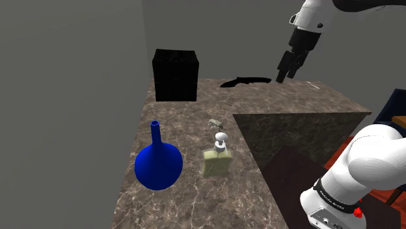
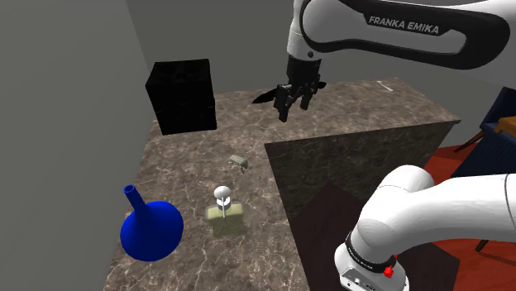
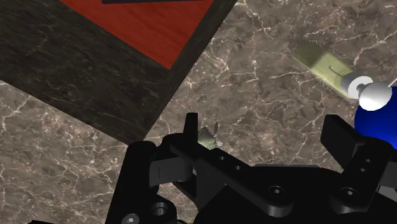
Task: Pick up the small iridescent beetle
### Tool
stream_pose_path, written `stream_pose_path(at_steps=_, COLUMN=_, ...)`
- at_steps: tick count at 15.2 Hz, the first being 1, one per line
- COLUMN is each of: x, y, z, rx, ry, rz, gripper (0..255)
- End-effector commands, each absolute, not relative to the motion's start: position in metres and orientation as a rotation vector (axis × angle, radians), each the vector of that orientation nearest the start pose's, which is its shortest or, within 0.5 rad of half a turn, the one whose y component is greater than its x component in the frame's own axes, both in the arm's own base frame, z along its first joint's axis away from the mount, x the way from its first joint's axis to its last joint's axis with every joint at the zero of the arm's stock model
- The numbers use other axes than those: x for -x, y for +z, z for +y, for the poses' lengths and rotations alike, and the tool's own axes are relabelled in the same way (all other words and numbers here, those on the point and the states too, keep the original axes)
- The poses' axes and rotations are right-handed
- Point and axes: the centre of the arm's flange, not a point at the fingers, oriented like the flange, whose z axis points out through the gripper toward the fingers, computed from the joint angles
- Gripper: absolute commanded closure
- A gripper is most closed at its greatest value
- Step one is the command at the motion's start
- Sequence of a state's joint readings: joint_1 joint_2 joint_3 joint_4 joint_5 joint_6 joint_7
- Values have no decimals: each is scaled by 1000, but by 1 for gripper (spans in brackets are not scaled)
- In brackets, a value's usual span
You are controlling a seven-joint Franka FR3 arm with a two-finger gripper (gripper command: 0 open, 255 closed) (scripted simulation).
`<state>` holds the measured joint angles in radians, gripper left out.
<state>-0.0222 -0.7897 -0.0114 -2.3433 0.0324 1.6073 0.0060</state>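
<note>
I'm on the approach step: the gripper (image 2: 287,109) is wide open, empty and high above the desk (image 2: 190,174). The beetle (image 2: 239,160) sits near the pump bottle (image 2: 225,217) — next I'd centre over it and descend.

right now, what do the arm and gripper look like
The arm has white rounded links with dark joints, FRANKA EMIKA lettering on one link, and small red dots by a dark ring. The gripper is all black with two fingers.
</note>
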Motion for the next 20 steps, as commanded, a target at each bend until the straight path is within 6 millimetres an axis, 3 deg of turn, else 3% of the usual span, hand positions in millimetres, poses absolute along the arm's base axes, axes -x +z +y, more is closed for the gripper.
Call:
stream_pose_path(at_steps=1, x=-310, y=601, z=-8, rx=3100, ry=-84, rz=57, gripper=0)
stream_pose_path(at_steps=20, x=-481, y=411, z=-34, rx=3049, ry=0, rz=28, gripper=0)
